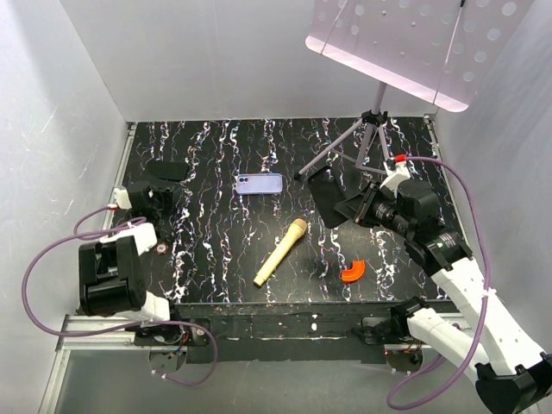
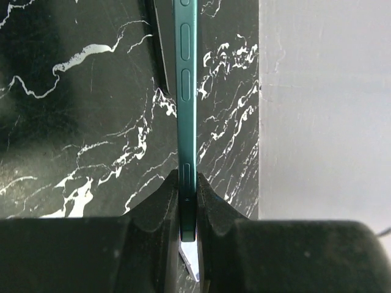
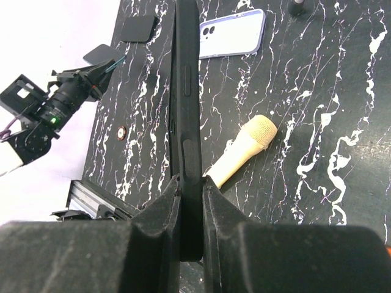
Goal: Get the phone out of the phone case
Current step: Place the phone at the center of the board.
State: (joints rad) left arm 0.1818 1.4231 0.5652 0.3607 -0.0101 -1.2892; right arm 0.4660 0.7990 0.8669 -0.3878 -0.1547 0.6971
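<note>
Judging by layout, task looks near done: phone (image 2: 186, 91), thin smooth teal-edged slab w/ side buttons, sits pinched in left gripper (image 2: 187, 183) jaws, well apart from matte lavender phone case (image 1: 259, 183), round-cornered, flat mid-table. Right gripper (image 3: 190, 186) jaws clamp a dull black slab (image 3: 185, 91). Left to do: set phone down.

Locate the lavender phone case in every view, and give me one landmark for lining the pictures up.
Top external: the phone case lies flat, left of centre, in the upper half.
Left wrist: not in it.
Right wrist: at the top edge, right of centre.
Shared landmark: the tan microphone, below the case in both; the left wrist view shares the marbled tabletop and the black slab lying on it.
</note>
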